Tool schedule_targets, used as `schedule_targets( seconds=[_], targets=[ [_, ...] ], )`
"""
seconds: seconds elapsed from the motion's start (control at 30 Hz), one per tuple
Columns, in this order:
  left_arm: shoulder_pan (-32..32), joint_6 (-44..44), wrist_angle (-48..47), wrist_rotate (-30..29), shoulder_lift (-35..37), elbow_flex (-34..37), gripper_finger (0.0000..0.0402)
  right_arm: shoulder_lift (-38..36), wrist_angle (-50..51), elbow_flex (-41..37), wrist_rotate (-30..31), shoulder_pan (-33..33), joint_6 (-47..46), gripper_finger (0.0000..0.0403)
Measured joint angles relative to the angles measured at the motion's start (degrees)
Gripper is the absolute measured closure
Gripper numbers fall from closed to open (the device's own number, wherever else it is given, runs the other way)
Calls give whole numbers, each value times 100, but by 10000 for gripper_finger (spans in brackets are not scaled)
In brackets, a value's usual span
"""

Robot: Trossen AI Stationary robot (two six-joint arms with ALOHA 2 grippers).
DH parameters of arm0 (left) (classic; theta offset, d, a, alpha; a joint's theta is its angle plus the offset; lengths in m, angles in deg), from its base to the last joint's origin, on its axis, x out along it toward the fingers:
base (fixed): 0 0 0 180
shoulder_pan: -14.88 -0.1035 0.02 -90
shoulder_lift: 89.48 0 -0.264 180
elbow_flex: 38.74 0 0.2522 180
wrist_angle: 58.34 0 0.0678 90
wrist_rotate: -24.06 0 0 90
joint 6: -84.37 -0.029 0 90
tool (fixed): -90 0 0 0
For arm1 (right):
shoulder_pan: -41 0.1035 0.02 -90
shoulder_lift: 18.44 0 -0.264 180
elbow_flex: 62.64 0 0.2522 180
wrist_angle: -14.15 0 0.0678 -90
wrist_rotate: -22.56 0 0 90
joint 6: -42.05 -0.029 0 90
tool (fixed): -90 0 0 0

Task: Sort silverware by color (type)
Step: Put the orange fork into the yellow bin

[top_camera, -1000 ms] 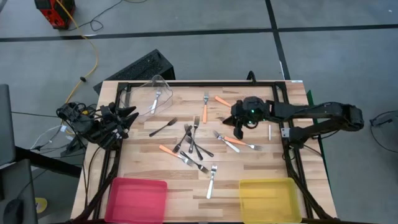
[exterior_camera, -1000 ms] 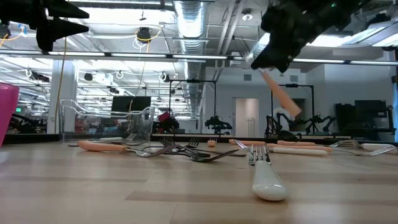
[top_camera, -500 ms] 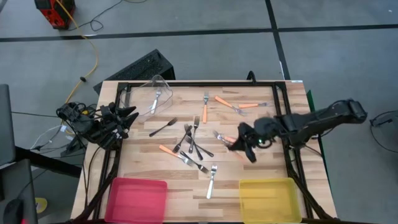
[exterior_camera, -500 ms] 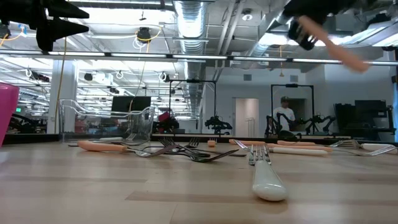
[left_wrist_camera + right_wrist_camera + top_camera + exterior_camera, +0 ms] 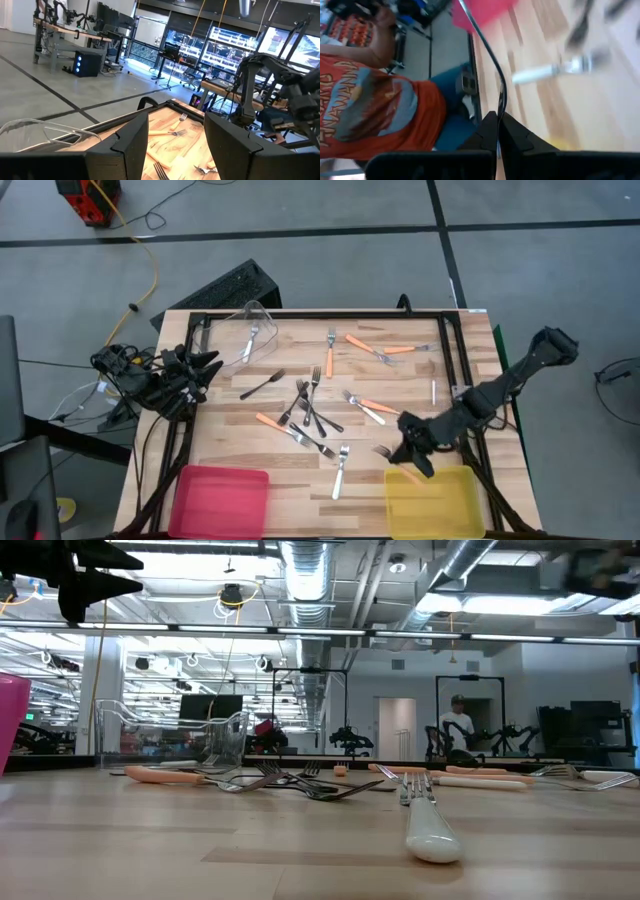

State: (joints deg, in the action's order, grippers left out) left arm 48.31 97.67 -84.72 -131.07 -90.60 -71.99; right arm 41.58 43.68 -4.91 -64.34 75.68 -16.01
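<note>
Right pincer is clamped on an orange-handled fork, hanging over the far-left corner of the yellow bin, which sits at the surface's near-right corner. The fork's head pokes out past the bin's rim toward the middle of the surface and the handle angles in over the bin. My read: you're at the drop point for the orange kind, and the gripper is still well up, so the fork would fall a fair way. In the right wrist view the fingers are pressed together on a thin edge-on strip, so the hold looks firm. A person in an orange shirt shows past the surface edge there.

Left pincer is parked off the left edge with its fingers apart and nothing in them. It looks like it's waiting clear of the work.

Left to sort:
- Orange-handled forks lie along the far edge.
- Dark forks are crossed in a pile at the middle. Expect overlap trouble there.
- A silver fork lies near the near edge.

Pink bin sits at the near-left corner with nothing visible in it. The clear bin is tipped at the far-left corner with a silver fork in it, which suggests silver goes there.
</note>
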Motion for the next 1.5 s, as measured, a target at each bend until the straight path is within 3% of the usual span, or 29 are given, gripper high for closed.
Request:
schedule_targets(
  seconds=[0.27, 0.47, 0.6, 0.83, 1.03, 1.3, 1.5],
  targets=[
    [2, 0, -121, -78, 0, 0, 223, 35, 1343, 0, 706, 1131, -2255, 374],
    [1, 64, -188, -184, 0, -1, 223, 184, 1716, 0, 1068, 1642, -3002, 374],
    [2, 282, -351, -194, 0, 0, 223, 552, 1903, 0, 972, 1757, -3024, 374],
    [0, 875, -818, -322, 2, 0, 223, 1336, 1806, 63, -144, 1735, -2940, 374],
    [0, 994, -814, -328, 2, 0, 223, 1900, 1886, 405, -210, 1684, -2080, 376],
    [0, 997, -809, -328, 2, 0, 223, 2612, 2032, 703, -1383, 1476, -1211, 376],
    [2, 997, -811, -328, 2, 0, 223, 2819, 1573, 776, -1570, 1448, -677, 376]
  ],
)
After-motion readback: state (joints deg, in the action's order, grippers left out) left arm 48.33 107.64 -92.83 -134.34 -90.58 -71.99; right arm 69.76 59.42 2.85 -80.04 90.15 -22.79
